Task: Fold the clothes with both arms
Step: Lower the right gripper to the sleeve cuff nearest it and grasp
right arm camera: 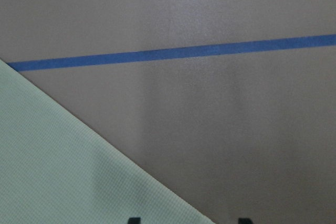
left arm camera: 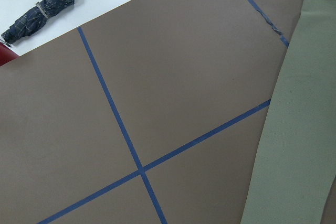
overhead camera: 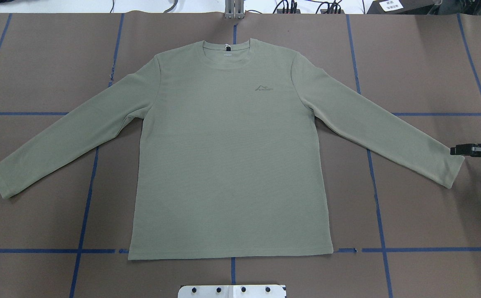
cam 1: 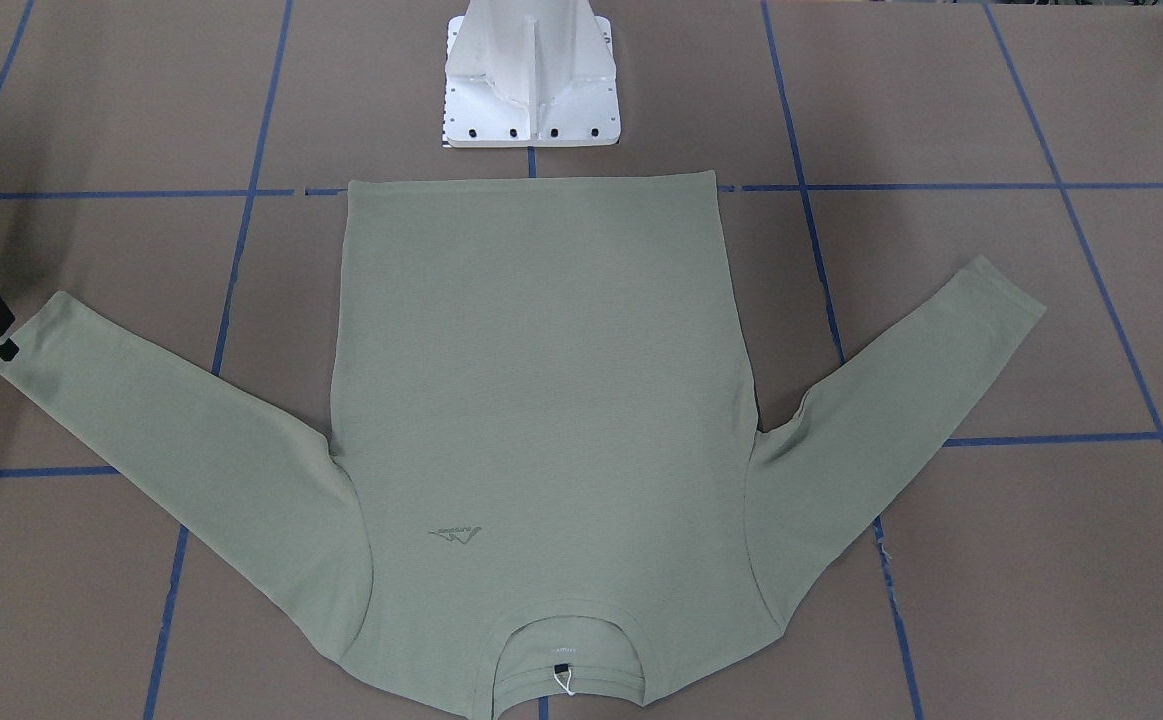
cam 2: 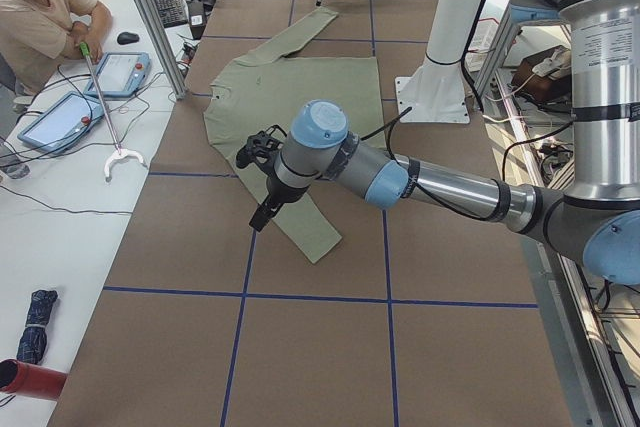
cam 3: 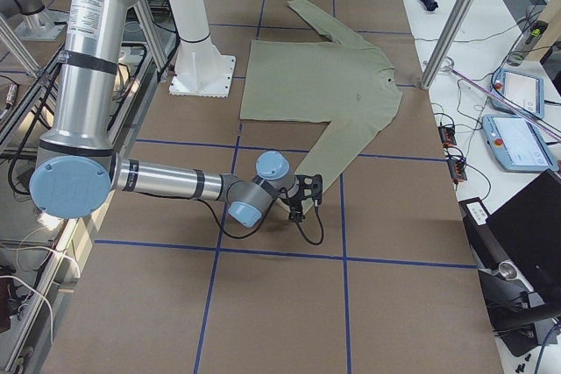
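While the sage-green shirt (overhead camera: 232, 157) lies flat and front up on the table (overhead camera: 37, 66), sleeves spread and hem toward the white pedestal (cam 1: 531, 90), I see my right end effector (overhead camera: 457, 149) at that side's cuff, jaws parted, one tip over fabric and one over bare table. The left end effector (cam 2: 265, 209) hangs by the other sleeve; whether it's open or closed, I cannot tell.

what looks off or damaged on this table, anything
Little stands out. The shirt lies flat, chest logo up, both sleeves spread. The one flaw is the blue tape: it is frayed and ragged where it meets the sleeve on the robot's left.
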Controlling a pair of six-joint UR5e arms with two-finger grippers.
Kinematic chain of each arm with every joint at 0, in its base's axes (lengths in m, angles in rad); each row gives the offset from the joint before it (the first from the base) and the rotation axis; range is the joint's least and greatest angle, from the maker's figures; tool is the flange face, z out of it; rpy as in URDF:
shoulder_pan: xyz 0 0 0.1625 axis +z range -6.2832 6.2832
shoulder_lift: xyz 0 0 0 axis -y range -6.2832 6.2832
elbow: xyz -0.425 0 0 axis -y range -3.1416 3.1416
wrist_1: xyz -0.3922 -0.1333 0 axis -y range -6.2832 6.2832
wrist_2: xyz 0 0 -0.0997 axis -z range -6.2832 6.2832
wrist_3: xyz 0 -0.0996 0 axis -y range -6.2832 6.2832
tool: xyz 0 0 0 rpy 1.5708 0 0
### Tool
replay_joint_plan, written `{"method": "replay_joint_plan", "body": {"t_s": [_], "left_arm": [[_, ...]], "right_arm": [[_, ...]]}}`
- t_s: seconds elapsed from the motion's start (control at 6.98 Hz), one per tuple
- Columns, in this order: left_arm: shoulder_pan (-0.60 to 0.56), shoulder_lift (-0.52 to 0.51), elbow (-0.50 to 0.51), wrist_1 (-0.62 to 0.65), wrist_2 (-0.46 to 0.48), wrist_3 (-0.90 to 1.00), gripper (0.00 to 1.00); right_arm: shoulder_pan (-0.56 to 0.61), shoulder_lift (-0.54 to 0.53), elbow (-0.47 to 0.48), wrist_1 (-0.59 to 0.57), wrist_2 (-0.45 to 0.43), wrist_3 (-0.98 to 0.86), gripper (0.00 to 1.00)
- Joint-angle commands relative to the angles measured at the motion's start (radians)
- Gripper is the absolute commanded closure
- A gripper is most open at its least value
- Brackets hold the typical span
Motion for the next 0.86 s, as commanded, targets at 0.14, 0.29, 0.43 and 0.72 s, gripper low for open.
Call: {"method": "replay_joint_plan", "body": {"t_s": [0.14, 0.29, 0.43, 0.72], "left_arm": [[0.000, 0.000, -0.001, 0.000, 0.000, 0.001, 0.00], [0.000, 0.000, -0.003, 0.000, 0.000, 0.001, 0.00], [0.000, 0.000, -0.004, 0.000, -0.002, 0.001, 0.00], [-0.002, 0.002, -0.004, 0.000, -0.002, 0.002, 0.00]], "right_arm": [[-0.018, 0.002, -0.022, 0.000, -0.004, -0.001, 0.34], [-0.018, 0.002, -0.022, 0.000, -0.005, 0.000, 0.34], [-0.018, 0.002, -0.026, 0.000, -0.008, 0.000, 0.35], [-0.021, 0.002, -0.026, 0.000, -0.010, -0.001, 0.42]]}}
